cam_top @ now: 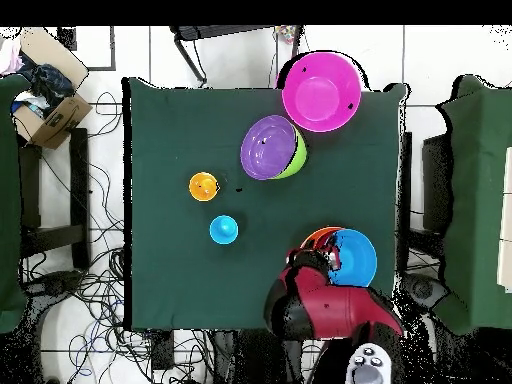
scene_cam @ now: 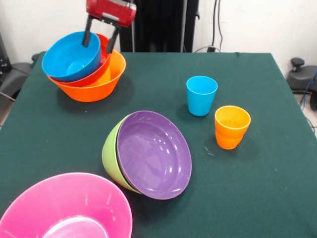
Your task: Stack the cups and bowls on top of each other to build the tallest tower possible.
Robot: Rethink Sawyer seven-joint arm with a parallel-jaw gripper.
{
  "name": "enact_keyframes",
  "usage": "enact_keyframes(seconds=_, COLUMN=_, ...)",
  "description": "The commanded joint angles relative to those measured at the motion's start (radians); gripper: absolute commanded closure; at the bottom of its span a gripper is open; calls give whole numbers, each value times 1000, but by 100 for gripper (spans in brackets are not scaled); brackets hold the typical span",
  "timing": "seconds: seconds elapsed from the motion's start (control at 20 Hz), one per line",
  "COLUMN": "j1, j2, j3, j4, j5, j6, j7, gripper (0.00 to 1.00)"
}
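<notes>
Two cups (scene_cam: 201, 95), no readable writing

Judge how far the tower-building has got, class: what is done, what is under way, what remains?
Done: a blue bowl and a red-orange bowl sit nested, tilted, in the orange bowl. Under way: the gripper is open, one finger above the blue bowl and one out past its rim. Left: the purple bowl inside the green bowl, the pink bowl, the blue cup and the orange cup.

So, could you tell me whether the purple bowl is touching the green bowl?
Touching. The front view shows the purple bowl nested inside the green bowl, both tipped on their sides, rims pressed together with no gap.
</notes>
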Motion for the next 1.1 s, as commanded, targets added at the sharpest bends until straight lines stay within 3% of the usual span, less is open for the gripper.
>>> enact_keyframes(seconds=0.05, j1=-112, j2=-115, j3=238, j4=17, j5=-36, j6=213, j7=-34, gripper=0)
enact_keyframes(seconds=0.35, j1=-131, j2=-158, j3=299, j4=-5, j5=-14, j6=300, j7=-67, gripper=0)
enact_keyframes(seconds=0.55, j1=-181, j2=-163, j3=379, j4=-36, j5=-16, j6=326, j7=-92, gripper=0)
enact_keyframes(seconds=0.9, j1=-487, j2=-133, j3=796, j4=-70, j5=-49, j6=402, j7=-335, gripper=0)
enact_keyframes(seconds=1.1, j1=-437, j2=-103, j3=748, j4=-168, j5=-72, j6=398, j7=-219, gripper=0)
